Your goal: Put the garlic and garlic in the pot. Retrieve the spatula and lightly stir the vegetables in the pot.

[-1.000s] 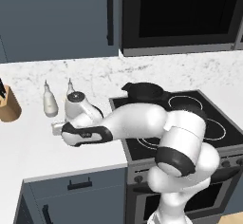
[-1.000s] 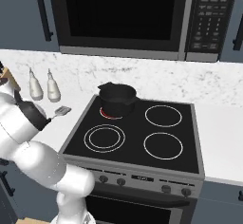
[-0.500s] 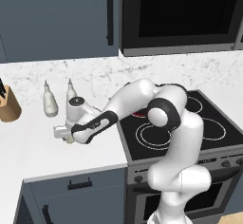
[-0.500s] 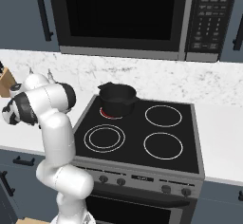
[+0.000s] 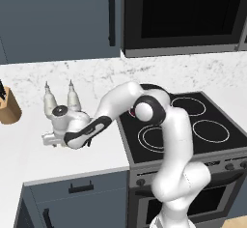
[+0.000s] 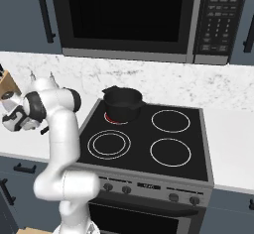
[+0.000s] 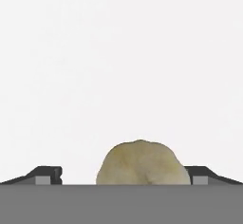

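In the hand view the gripper [image 7: 121, 179] has its two dark finger tips standing apart, one on either side of a pale beige garlic [image 7: 142, 163] that sits between them on the white counter; the tips are wider than the clove and there is a visible gap on the left side, so the jaws are apart around it and not yet clamped. In the left base view the gripper [image 5: 48, 139] is low over the white counter [image 5: 29, 159] to the left of the stove, toward the counter's front half, with two white bottles [image 5: 60, 101] standing just behind the hand nearer the back wall and a wooden knife block [image 5: 8, 108] at the counter's left end. The black pot [image 6: 122, 101] stands on the rear left burner of the stove [image 6: 149, 144], well apart from the hand, and its inside cannot be read from here. The other garlic and the spatula cannot be picked out. The step in hand appears to be the pick-up of a garlic. The next move probably calls for bringing the fingers together on the clove without pushing it across the counter, then lifting it clear and carrying it right, over the stove's left edge, to release it above the pot's mouth.
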